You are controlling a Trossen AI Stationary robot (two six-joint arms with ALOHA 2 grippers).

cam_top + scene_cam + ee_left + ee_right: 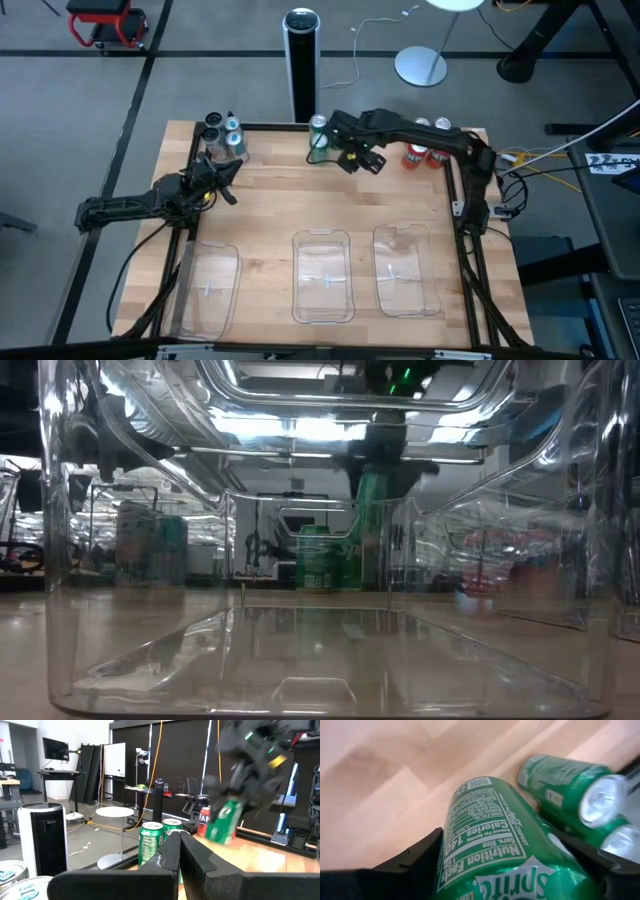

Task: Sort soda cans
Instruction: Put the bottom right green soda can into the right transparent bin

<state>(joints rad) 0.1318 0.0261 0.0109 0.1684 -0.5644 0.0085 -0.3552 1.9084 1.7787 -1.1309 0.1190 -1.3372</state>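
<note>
My right gripper (348, 157) is over the table's far middle, shut on a green soda can (223, 822) that hangs tilted in the air. Other green cans (319, 135) stand just beside it near the far edge. Red-and-white cans (426, 152) stand to their right. Silver/black cans with blue marks (222, 135) stand at the far left. My left gripper (222, 185) waits near those, well above the wood, its fingers (172, 855) shut and touching nothing. My right gripper (512, 852) pinches the green can's side wall (485, 840) between its two fingers, which lie along the can's length. It comes from above. The can is lifted clear of the table and tilted, above the other green cans (570, 782).
Three clear plastic trays (322, 275) lie side by side along the near edge; the low view looks through one (320, 660). A tall black-and-silver cylinder (300, 55) stands just beyond the far edge. Bare wood lies between the cans and the trays.
</note>
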